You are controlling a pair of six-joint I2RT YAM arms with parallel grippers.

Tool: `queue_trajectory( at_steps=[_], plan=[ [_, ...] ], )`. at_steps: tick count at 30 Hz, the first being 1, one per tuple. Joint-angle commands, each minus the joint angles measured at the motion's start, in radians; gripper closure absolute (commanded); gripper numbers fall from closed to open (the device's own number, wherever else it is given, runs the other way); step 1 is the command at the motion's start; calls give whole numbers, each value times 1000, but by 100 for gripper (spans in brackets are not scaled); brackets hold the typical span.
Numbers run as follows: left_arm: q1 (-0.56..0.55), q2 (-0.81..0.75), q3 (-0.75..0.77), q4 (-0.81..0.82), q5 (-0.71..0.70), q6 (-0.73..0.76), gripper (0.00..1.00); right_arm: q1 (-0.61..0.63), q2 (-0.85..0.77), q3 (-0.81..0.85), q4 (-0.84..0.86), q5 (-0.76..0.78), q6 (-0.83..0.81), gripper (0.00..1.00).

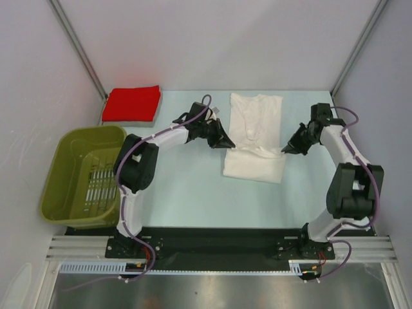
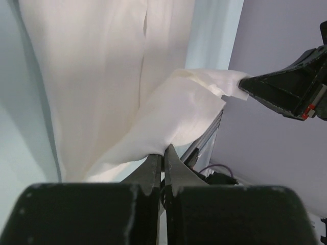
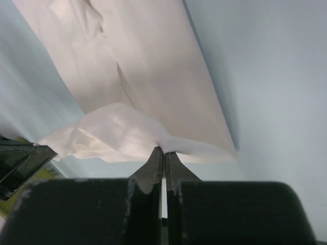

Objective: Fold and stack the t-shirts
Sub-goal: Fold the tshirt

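A white t-shirt [image 1: 255, 135] lies lengthwise in the middle of the table, folded into a long strip. My left gripper [image 1: 230, 143] is shut on its left edge, pinching cloth [image 2: 168, 122] between the fingertips. On the opposite side my right gripper [image 1: 284, 150] is shut on the right edge, where a raised fold of the white t-shirt [image 3: 117, 132] bunches at its tips. In the left wrist view the right gripper [image 2: 245, 87] shows across the cloth. A red t-shirt [image 1: 132, 103] sits folded at the table's far left corner.
An olive-green basket [image 1: 84, 175] stands on the table's left side, next to the left arm. Grey walls and metal posts close in the back and sides. The table [image 1: 187, 187] is pale blue.
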Motion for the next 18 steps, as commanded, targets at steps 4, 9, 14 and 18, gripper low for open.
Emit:
queue_trajectory(
  at_steps=[4, 9, 14, 18],
  plan=[
    [21, 114, 174, 69, 28, -96, 100, -16, 201, 245, 46, -67, -50, 100],
    [47, 169, 225, 101, 14, -139, 100, -22, 334, 320, 45, -108, -65, 100],
    [68, 207, 248, 116, 12, -161, 100, -42, 388, 351, 40, -111, -75, 100],
    [74, 237, 283, 115, 15, -167, 100, -57, 408, 368, 45, -124, -88, 100]
  ],
)
